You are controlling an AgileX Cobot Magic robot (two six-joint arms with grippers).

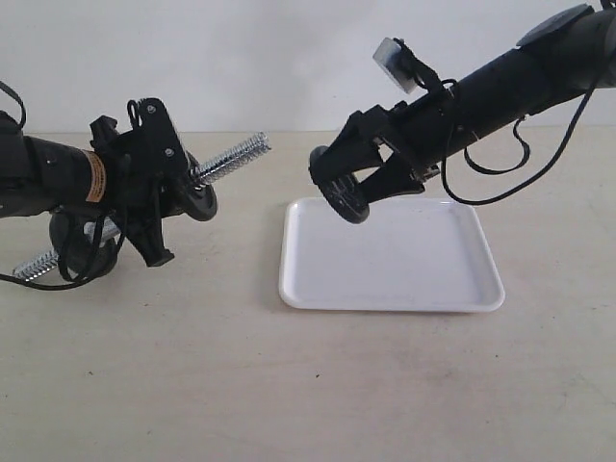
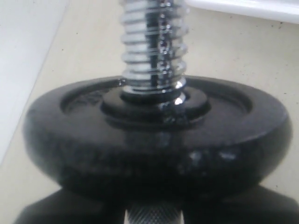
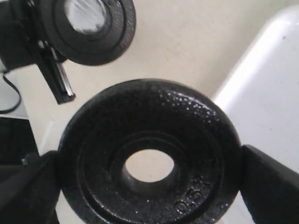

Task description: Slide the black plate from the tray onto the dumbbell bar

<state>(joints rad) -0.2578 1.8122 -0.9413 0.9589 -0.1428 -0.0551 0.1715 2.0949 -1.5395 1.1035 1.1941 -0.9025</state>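
The small, round, matte black plate [image 1: 346, 199] is of pebbled cast metal. It has a raised rim, a recessed ring around a central hole, and embossed characters near the edge that are visible in the right wrist view [image 3: 149, 154]. The right gripper [image 1: 352, 189] is clamped on the plate's rim from two opposite sides, its black fingers [image 3: 268, 186] set wide apart. The plate hangs on edge, clear of the shallow white rectangular plastic tray [image 1: 385, 305], above the tray's far corner on the bar side. Its face is turned away from the tray towards the bar.

The short chrome dumbbell bar [image 1: 237, 155], with spiral-threaded ends, is held tilted off the beige tabletop [image 1: 308, 385], well apart from the tray. The nearer threaded end points towards the tray. The left gripper [image 1: 154, 188] is closed around the bar's middle. A second black disc [image 2: 154, 140] sits on the bar just beyond that gripper, on the tray side.
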